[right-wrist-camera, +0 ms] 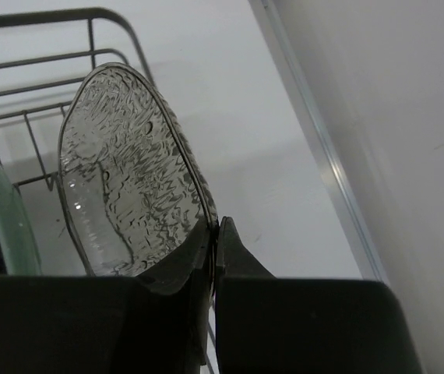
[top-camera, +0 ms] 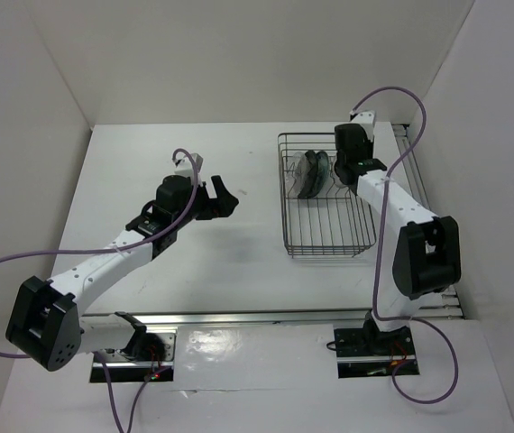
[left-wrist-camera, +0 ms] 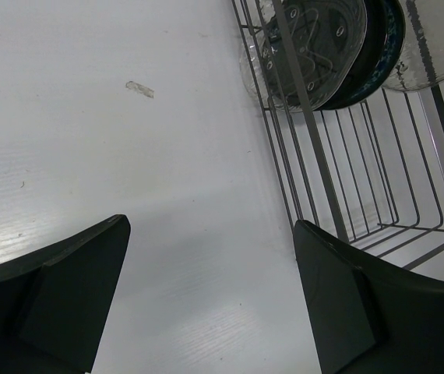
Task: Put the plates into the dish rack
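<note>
The dish rack is a dark wire basket at the right of the table. My right gripper is shut on the rim of the clear glass plate, which stands on edge at the rack's far right end. Other plates stand upright in the dividers beside it: a rounded-square one in front and a black one behind it. My left gripper hangs open over bare table just left of the rack, holding nothing.
White walls close in the table on the left, back and right. A metal rail runs along the table edge beside the rack's right side. A small clear scrap lies on the table left of the rack.
</note>
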